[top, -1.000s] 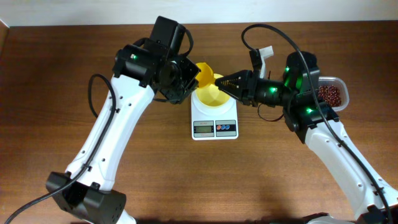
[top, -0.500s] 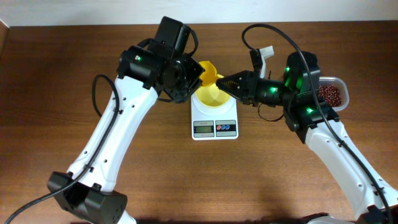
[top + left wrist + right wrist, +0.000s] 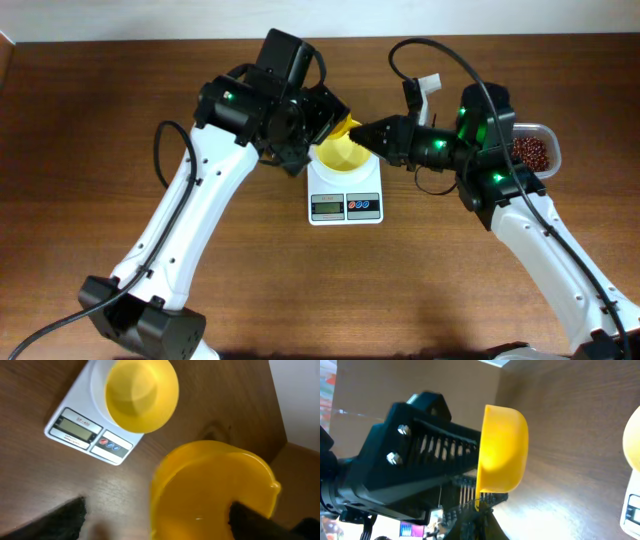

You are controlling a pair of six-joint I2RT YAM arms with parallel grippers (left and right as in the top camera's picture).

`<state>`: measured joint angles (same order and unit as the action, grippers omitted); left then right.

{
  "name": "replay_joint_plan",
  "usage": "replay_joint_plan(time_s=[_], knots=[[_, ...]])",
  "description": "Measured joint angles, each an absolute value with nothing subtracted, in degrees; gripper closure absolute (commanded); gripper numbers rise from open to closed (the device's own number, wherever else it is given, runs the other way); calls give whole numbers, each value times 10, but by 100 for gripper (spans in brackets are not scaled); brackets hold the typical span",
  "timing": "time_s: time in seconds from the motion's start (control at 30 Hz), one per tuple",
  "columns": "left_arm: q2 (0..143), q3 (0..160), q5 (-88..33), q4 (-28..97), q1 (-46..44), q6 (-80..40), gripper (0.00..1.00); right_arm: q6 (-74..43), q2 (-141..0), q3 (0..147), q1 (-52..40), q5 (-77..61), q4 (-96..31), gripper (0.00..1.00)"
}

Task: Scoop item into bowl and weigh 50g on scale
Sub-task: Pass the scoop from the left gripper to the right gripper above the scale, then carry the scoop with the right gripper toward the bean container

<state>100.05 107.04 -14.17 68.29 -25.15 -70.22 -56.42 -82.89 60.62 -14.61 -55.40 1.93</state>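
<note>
The pale yellow bowl [image 3: 345,158] [image 3: 141,394] stands empty on the white scale [image 3: 345,203] [image 3: 90,435]. Just behind it a yellow scoop [image 3: 347,126] [image 3: 215,490] [image 3: 502,450] hangs in the air between both grippers. My left gripper [image 3: 328,118] [image 3: 155,520] is open, its fingers [image 3: 65,520] spread wide on either side of the scoop. My right gripper [image 3: 368,134] [image 3: 480,507] is shut on the scoop's edge. The item, dark red-brown beans [image 3: 530,150], lies in a clear tub at the far right.
The clear tub [image 3: 548,135] sits at the table's right side behind my right arm. A white wall edge [image 3: 300,405] borders the table at the back. Both arms crowd the space above the scale.
My left gripper has opened and let go of the scoop. My right gripper has closed on the scoop's edge. The left arm shifted slightly right.
</note>
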Motion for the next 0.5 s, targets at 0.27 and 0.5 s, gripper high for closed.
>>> replay_joint_plan(time_s=[0.27, 0.5], knots=[[1001, 1070, -150, 682, -244, -701, 1, -532, -829, 606, -147, -531, -10, 96], [954, 1071, -163, 695, -179, -698, 1, -474, -829, 606, -142, -455, -69, 96]])
